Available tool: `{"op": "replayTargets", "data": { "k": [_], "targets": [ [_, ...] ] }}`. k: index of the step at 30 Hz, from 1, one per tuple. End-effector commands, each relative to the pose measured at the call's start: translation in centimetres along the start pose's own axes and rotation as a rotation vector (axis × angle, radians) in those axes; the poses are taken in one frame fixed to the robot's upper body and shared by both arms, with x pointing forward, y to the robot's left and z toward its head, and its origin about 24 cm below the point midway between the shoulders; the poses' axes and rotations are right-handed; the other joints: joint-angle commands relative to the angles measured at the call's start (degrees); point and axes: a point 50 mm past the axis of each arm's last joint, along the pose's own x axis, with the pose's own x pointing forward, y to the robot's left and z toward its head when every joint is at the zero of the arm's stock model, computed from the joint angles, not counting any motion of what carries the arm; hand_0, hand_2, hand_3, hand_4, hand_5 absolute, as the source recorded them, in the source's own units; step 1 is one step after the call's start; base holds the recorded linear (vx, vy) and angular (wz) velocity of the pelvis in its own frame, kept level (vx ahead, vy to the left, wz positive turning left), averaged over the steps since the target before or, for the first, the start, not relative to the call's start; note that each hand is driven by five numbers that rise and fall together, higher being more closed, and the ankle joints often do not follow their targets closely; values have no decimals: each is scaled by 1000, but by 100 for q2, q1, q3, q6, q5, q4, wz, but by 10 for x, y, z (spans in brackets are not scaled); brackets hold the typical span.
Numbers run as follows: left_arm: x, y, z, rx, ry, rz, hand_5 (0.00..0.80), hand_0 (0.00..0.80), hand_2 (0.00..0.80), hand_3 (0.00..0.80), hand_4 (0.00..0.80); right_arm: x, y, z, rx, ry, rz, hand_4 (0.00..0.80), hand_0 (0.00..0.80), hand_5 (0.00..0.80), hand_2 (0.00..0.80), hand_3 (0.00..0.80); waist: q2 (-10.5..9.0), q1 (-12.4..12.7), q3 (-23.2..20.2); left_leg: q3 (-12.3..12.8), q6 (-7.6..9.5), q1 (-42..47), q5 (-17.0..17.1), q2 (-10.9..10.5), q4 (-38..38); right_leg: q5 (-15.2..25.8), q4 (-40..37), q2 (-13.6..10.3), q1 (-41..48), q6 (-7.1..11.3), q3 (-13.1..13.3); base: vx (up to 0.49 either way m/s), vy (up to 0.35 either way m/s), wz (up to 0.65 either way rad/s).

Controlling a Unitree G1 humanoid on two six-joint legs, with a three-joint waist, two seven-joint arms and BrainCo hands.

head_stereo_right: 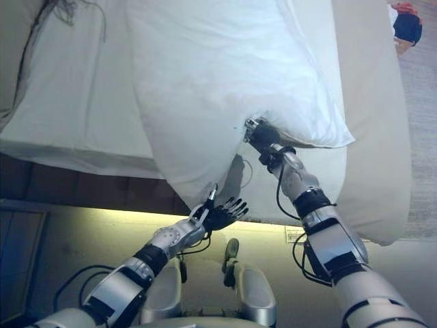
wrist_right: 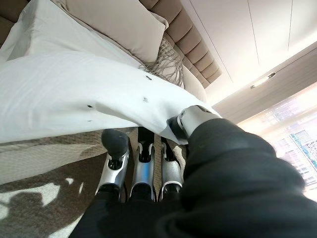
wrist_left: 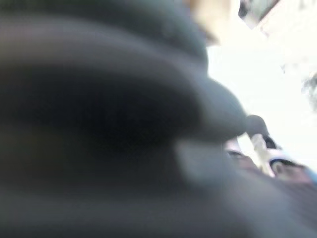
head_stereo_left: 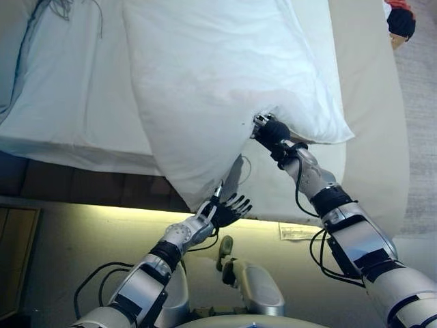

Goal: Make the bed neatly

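Observation:
A large white pillow lies across the bed's white sheet, its near corner hanging past the bed edge. My right hand grips the pillow's near edge; in the right wrist view the thumb lies on top of the pillow and the fingers sit under it. My left hand is open with fingers spread just below the pillow's hanging corner, one fingertip touching it. The left wrist view shows mostly its dark cover.
A beige cover lies along the bed's right side. The dark bed frame runs below the sheet, above a lit strip. A dark and red object lies at the far right. Another pillow and a patterned cushion lean on the padded headboard.

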Motion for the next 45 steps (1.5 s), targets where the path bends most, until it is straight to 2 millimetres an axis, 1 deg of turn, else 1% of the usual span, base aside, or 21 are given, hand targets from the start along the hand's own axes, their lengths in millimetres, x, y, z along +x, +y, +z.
{"op": "replayTargets", "data": {
  "k": [1, 2, 3, 4, 8, 11, 13, 17, 19, 22, 25, 29, 33, 34, 35, 37, 41, 45],
  "targets": [
    [27, -50, -42, -56, 102, -263, 0, 0, 0, 0, 0, 6, 53, 40, 24, -209, 251, 800, 800, 800, 800, 800, -152, -25, -101, 31, -100, -129, -458, 182, 441, 319, -171, -194, -32, 370, 36, -3, -53, -11],
    [28, -57, -41, -54, 79, -306, 0, 0, 0, 0, 0, 5, 55, 38, 41, -212, 264, 800, 800, 800, 800, 800, -179, -52, -99, 35, -103, -121, -461, 190, 436, 314, -166, -176, -34, 370, 53, 2, -39, -12],
    [28, -59, -41, -55, 73, -320, 0, 0, 0, 0, 0, 5, 56, 37, 45, -213, 268, 800, 800, 800, 800, 800, -186, -59, -100, 37, -103, -118, -462, 192, 433, 311, -166, -171, -34, 370, 57, 3, -36, -10],
    [29, -66, -39, -55, 52, -358, 0, 0, 0, 0, 0, 3, 57, 35, 53, -213, 277, 800, 800, 800, 800, 800, -212, -91, -101, 51, -103, -111, -467, 201, 429, 304, -169, -155, -31, 366, 76, 3, -23, -6],
    [29, -85, -30, -62, -34, -476, 0, 0, 0, 0, 0, -3, 56, 21, 86, -195, 279, 800, 800, 800, 800, 800, -266, -218, -121, 94, -116, -80, -464, 243, 413, 280, -142, -111, -48, 356, 149, 11, -7, -6],
    [26, -99, -18, -67, -152, -571, 0, 0, 0, 0, 0, -9, 52, 8, 99, -174, 267, 800, 800, 800, 800, 800, -309, -306, -124, 134, -122, -60, -468, 276, 405, 256, -120, -86, -63, 350, 188, 8, -3, -3],
    [21, -108, -4, -60, -257, -621, 0, 0, 0, 0, 0, -14, 50, -1, 97, -160, 273, 800, 800, 800, 800, 800, -350, -367, -119, 164, -125, -48, -467, 295, 400, 245, -105, -63, -76, 350, 215, 4, -5, -3],
    [14, -121, 12, -51, -379, -704, 0, 0, 0, 0, 0, -22, 49, -12, 107, -147, 289, 800, 800, 800, 800, 800, -440, -444, -110, 209, -132, -39, -476, 336, 406, 234, -101, -25, -76, 346, 223, 5, -27, -2],
    [11, -127, 19, -46, -428, -721, 0, 0, 0, 0, 0, -24, 50, -13, 107, -149, 299, 800, 800, 800, 800, 800, -476, -474, -101, 211, -137, -57, -483, 353, 419, 215, -74, -6, -101, 343, 229, -4, -29, -3],
    [7, -131, 28, -39, -486, -732, 0, 0, 0, 0, 0, -26, 50, -14, 110, -157, 300, 800, 800, 800, 800, 800, -523, -487, -101, 200, -152, -76, -493, 371, 437, 196, -68, 8, -100, 340, 202, -3, -32, -3],
    [5, -130, 36, -36, -520, -721, 0, 0, 0, 0, 0, -27, 48, -14, 107, -162, 295, 800, 800, 800, 800, 800, -537, -477, -99, 173, -160, -65, -491, 366, 403, 189, -104, 11, -70, 340, 170, 1, -10, -1],
    [1, -127, 48, -29, -558, -683, 0, 0, 0, 0, 0, -27, 46, -12, 104, -170, 289, 800, 800, 800, 800, 800, -521, -455, -79, 144, -171, -72, -479, 358, 372, 172, -108, 0, -74, 337, 108, 0, 0, 0],
    [-4, -118, 62, -33, -605, -626, 0, 0, 0, 0, 0, -27, 44, -9, 104, -177, 285, 800, 800, 800, 800, 800, -490, -402, -66, 90, -177, -83, -469, 332, 344, 163, -115, -26, -76, 341, 49, -1, 0, 1],
    [-5, -116, 65, -33, -614, -616, 163, 163, 163, 163, 163, -27, 44, -10, 103, -176, 283, 800, 800, 800, 800, 800, -480, -390, -70, 82, -177, -79, -467, 324, 331, 160, -122, -35, -68, 344, 35, 1, 5, 8],
    [-6, -114, 67, -35, -624, -607, 800, 800, 800, 800, 800, -26, 44, -10, 101, -174, 281, 800, 800, 800, 800, 800, -471, -380, -74, 74, -177, -69, -464, 317, 318, 159, -131, -42, -56, 348, 25, 7, 6, 7],
    [-9, -111, 72, -31, -642, -591, 800, 800, 800, 800, 800, -26, 43, -10, 95, -169, 268, 800, 800, 800, 800, 800, -450, -357, -86, 59, -180, -50, -456, 300, 295, 154, -140, -57, -36, 352, 7, 5, 4, 3],
    [-12, -110, 76, -21, -645, -589, 800, 800, 800, 800, 800, -25, 38, -13, 71, -145, 220, 800, 800, 800, 800, 800, -410, -319, -99, 31, -181, -31, -452, 266, 288, 142, -128, -76, -14, 355, -31, 0, 0, 0],
    [-14, -114, 78, -1, -643, -618, 800, 800, 800, 800, 800, -26, 29, -22, 65, -96, 158, 800, 800, 800, 800, 800, -358, -294, -120, 0, -180, 45, -440, 237, 215, 135, -145, -105, 44, 372, -61, 1, 3, 1]
  ]
}}
